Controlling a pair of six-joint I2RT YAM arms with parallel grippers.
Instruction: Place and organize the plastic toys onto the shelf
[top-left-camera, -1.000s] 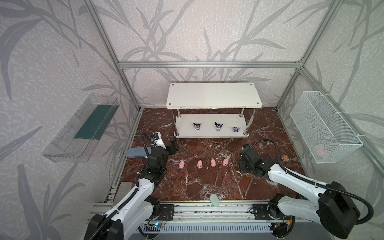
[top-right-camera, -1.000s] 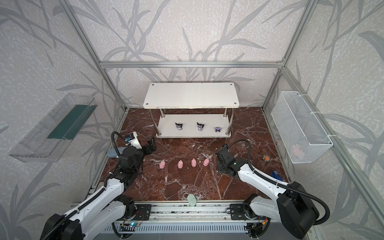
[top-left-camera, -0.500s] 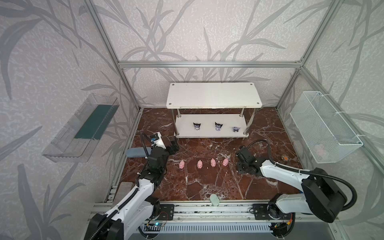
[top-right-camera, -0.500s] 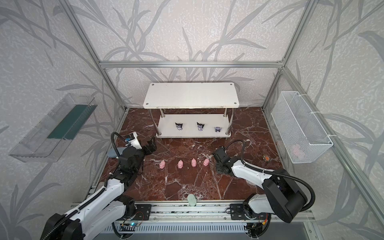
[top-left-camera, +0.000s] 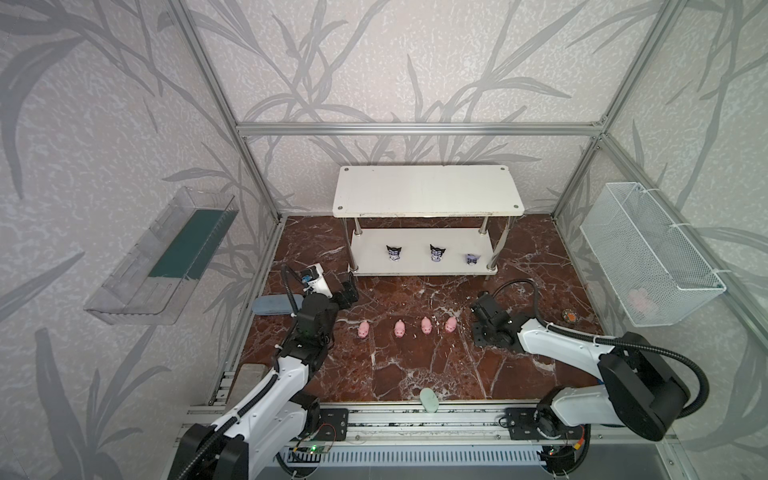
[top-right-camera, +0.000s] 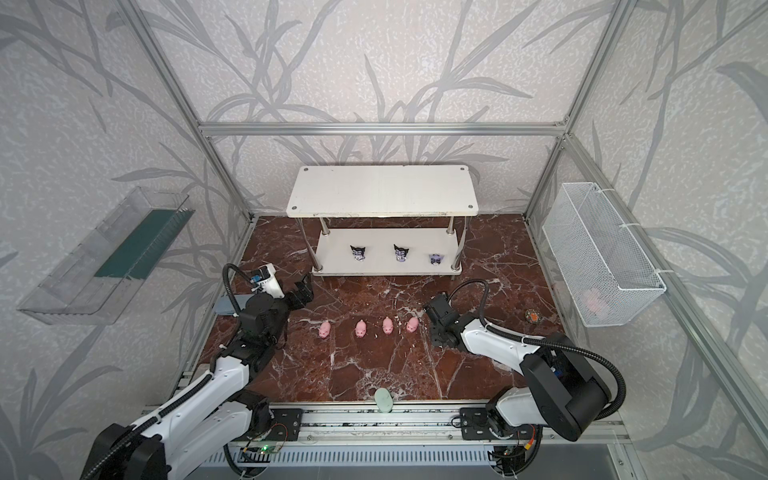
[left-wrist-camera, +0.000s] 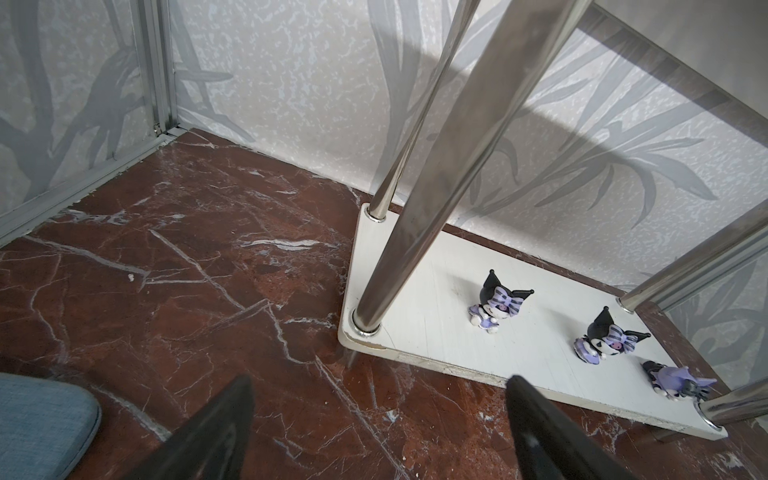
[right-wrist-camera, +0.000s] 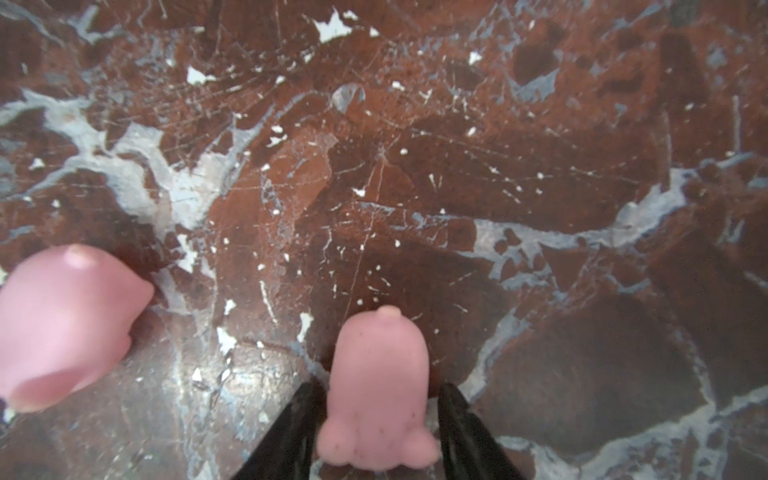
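Note:
Four pink pigs stand in a row on the marble floor, and the rightmost pig (top-left-camera: 451, 324) (top-right-camera: 412, 323) is closest to my right gripper (top-left-camera: 478, 311) (top-right-camera: 436, 309). In the right wrist view a pink pig (right-wrist-camera: 380, 374) sits between the fingers of the right gripper (right-wrist-camera: 378, 388), which is open with a thin gap at one finger. Another pig (right-wrist-camera: 66, 324) lies beside it. The white shelf (top-left-camera: 428, 195) (left-wrist-camera: 436, 299) holds three dark figurines (top-left-camera: 394, 252) on its lower tier, and one figurine (left-wrist-camera: 673, 380) lies tipped over. My left gripper (top-left-camera: 347, 291) (left-wrist-camera: 380, 415) hovers open and empty near the shelf's front left post.
A grey-blue case (top-left-camera: 274, 305) (left-wrist-camera: 37, 424) lies by the left wall. Near the front rail rests a pale green oval (top-left-camera: 429, 400). A clear wall tray (top-left-camera: 166, 253) hangs left. The wire basket (top-left-camera: 648, 257) on the right wall holds something pink. A small round orange thing (top-left-camera: 569, 316) lies at the right.
My right gripper has slid a little left toward the pig row, and its arm has shifted with it. The left arm and the visible toys have not moved.

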